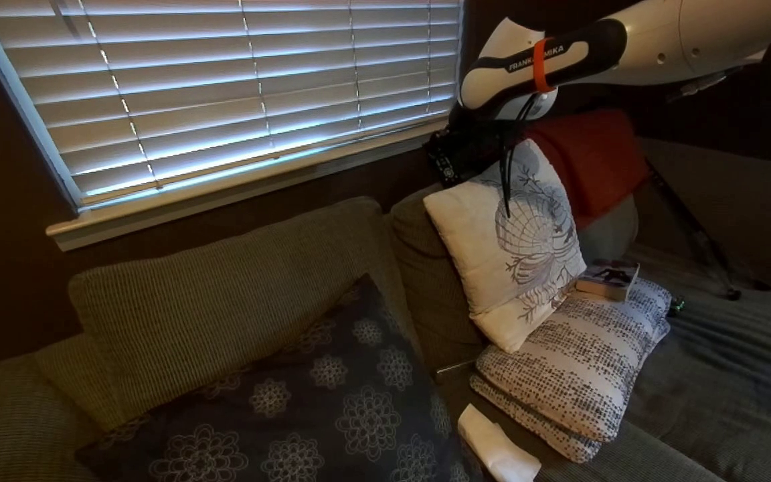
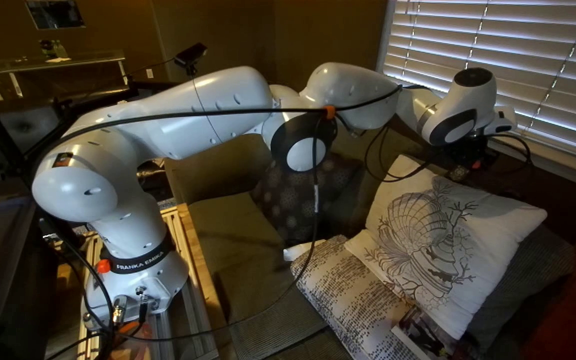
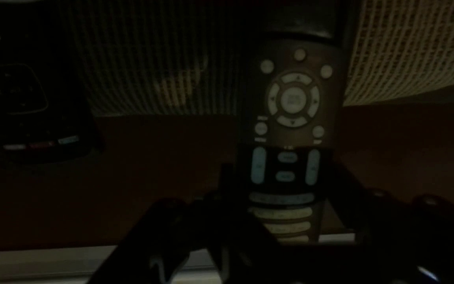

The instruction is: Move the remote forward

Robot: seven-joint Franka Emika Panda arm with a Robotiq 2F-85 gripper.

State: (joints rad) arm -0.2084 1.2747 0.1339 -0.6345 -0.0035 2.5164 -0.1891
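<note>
In the wrist view a slim dark remote (image 3: 294, 98) with pale buttons points up the picture. My black gripper (image 3: 280, 175) has one finger on each side of it and appears shut on its middle. The lower end of this remote is hidden by the gripper. A second black remote (image 3: 34, 94) with faint markings lies to the left, apart from the gripper. In both exterior views the gripper is a dark shape behind the top of the shell-print pillow, near the window (image 1: 449, 157) (image 2: 473, 155). I cannot make out the second remote there.
The shell-print pillow (image 1: 526, 248) leans on the sofa back in front of the gripper. The window sill (image 1: 245, 181) and blinds (image 1: 238, 80) are close by. A red cloth (image 1: 593, 161), a book (image 1: 608, 280), patterned cushions (image 1: 579, 361) and a dark flowered pillow (image 1: 305, 402) are on the sofa.
</note>
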